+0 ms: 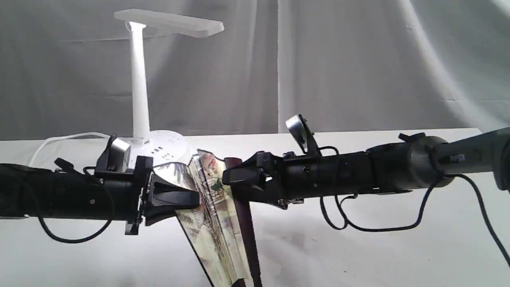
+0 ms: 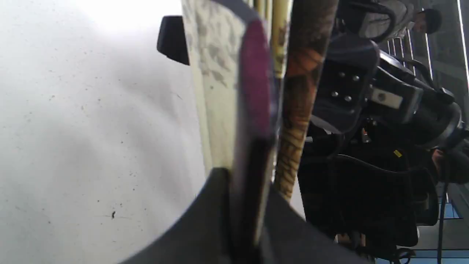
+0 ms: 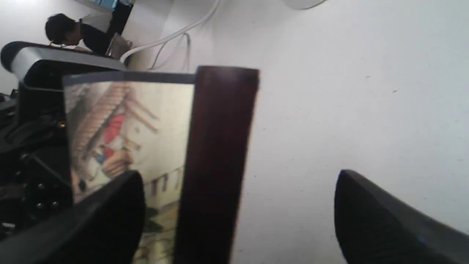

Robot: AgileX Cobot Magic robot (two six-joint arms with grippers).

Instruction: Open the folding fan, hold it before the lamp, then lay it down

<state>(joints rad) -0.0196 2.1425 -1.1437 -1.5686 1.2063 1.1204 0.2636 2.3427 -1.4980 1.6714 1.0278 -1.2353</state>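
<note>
Jaws on the right gripper [image 1: 228, 178] are spread wide with the maroon guard [image 1: 244, 215] standing near-upright between them at lower centre, while the left gripper [image 1: 191, 199] is clamped on the far edge of the half-open folding fan [image 1: 209, 223].

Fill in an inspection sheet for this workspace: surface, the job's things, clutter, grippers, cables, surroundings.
Surface: white table, lightly speckled.
Job's things: folding fan held up, partly spread, in front of the lamp's base; white desk lamp standing at the back left.
Clutter: nothing seen.
Grippers: left gripper fingers shut on one maroon guard of the fan; right gripper open, the other guard between its fingers.
Cables: white lamp cord lies on the table; black cables hang slack from the arms.
Surroundings: grey cloth backdrop; a dark-haired person beyond the table.
</note>
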